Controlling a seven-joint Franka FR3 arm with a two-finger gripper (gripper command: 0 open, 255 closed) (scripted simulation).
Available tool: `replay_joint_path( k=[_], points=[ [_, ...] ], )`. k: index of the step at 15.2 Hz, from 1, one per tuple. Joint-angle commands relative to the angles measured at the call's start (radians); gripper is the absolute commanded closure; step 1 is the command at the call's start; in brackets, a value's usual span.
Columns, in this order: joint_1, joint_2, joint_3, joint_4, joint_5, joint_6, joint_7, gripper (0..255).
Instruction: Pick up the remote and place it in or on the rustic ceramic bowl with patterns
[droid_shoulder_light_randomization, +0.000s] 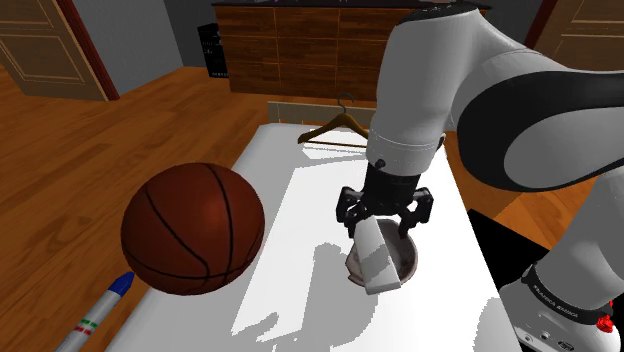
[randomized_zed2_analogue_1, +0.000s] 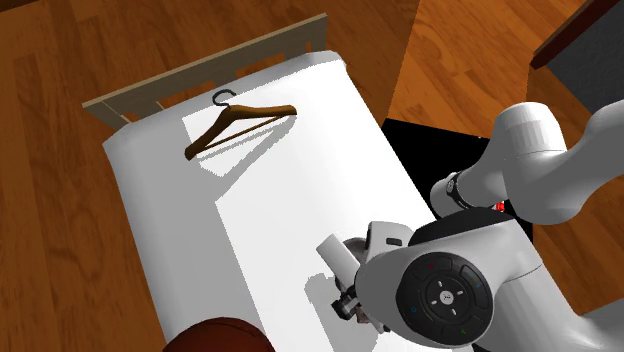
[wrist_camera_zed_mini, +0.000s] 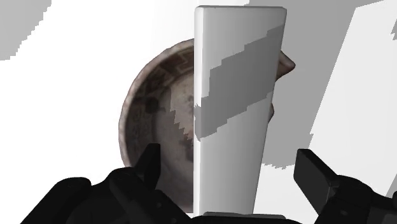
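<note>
We see the gripper hanging straight down from the white arm with its black fingers spread wide, clasping nothing; in the wrist view a gap shows on each side between them and the remote, so it is not held; the remote, drawn as a plain pale slab with no buttons, lies directly under the gripper, slanted, with one end down inside the bowl and the other end propped over the rim; the bowl is brownish, mottled inside, with a dark pattern round its rim, and it stands on the white table close to the long edge nearest the robot's stand, roughly midway along that edge; across the table, by the opposite long edge, sits a basketball, well apart from the bowl; beyond the ball, at the corner on the shoulder view's lower left, lies a marker with a blue cap; at the table's far end a wooden coat hanger stands upright near the edge; past it we see wooden floor and a wooden cabinet against the wall.
</note>
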Motion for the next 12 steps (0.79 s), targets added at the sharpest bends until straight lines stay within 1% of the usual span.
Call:
replay_joint_path(
  k=[1,4,12],
  points=[
    [0.000,-0.014,-0.010,0.023,-0.002,-0.037,-0.001,0],
    [-0.001,-0.043,-0.035,0.095,-0.011,-0.138,-0.003,0],
    [-0.001,-0.043,-0.035,0.095,-0.012,-0.138,-0.003,0]
  ],
)
